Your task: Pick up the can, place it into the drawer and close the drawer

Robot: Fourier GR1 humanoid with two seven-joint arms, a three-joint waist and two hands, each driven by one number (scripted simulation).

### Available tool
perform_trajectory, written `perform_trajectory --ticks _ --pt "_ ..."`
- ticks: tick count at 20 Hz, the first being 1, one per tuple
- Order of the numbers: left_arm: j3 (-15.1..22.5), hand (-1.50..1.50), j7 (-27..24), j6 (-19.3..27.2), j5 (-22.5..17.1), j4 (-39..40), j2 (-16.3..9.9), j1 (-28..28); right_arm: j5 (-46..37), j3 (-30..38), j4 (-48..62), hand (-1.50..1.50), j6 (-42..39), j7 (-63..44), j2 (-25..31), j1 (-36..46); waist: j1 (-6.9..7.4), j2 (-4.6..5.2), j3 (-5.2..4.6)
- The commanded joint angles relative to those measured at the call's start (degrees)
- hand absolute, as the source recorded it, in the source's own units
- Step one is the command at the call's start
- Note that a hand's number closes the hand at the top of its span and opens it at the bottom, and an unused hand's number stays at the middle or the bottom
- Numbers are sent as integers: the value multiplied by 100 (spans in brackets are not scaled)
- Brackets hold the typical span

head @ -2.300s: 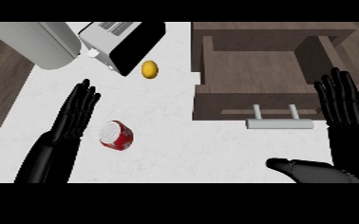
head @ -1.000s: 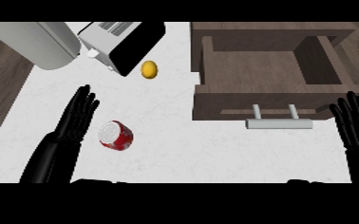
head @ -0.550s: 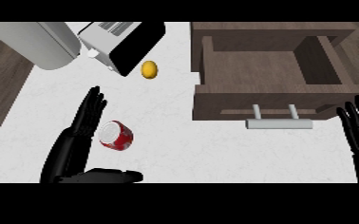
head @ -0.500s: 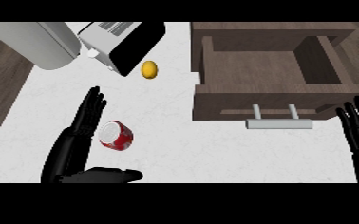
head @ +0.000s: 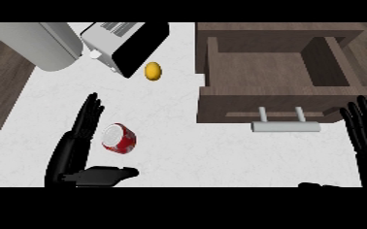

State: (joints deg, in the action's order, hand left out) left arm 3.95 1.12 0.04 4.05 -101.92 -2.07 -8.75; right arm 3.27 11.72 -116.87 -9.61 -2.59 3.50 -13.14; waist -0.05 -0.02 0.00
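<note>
A red can (head: 118, 139) with a silver top stands upright on the white counter, left of centre. My left hand (head: 74, 148) is open just left of it, fingers straight and pointing away, thumb (head: 108, 173) stretched below the can; whether it touches the can is unclear. The brown drawer (head: 276, 77) stands pulled open at the upper right, hollow inside, with a silver handle (head: 284, 125) on its front. My right hand (head: 356, 126) is open at the right edge, fingers up, beside the drawer's front.
A silver and black toaster (head: 123, 43) and a grey cylinder (head: 43, 46) stand at the back left. A small yellow lemon (head: 152, 71) lies between the toaster and the drawer. Dark wood borders the counter at the far left.
My left hand has moved closer to the can and its thumb has come into view below the can. The right hand has slid toward the right edge.
</note>
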Motion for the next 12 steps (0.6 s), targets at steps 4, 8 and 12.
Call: perform_trajectory --ticks 4,8,12 --pt "-231 -150 -934 -220 -124 659 -106 -416 276 253 -187 -150 -223 -143 122 -85 -2 -3 -1" --pt "-297 -150 -1235 -91 101 1334 -65 -100 -238 -128 49 -150 28 -187 -100 239 2 1 -1" --pt "-643 -150 -1279 -466 -273 1287 -371 -150 -279 23 243 -150 -182 471 -180 -133 1 -1 0"
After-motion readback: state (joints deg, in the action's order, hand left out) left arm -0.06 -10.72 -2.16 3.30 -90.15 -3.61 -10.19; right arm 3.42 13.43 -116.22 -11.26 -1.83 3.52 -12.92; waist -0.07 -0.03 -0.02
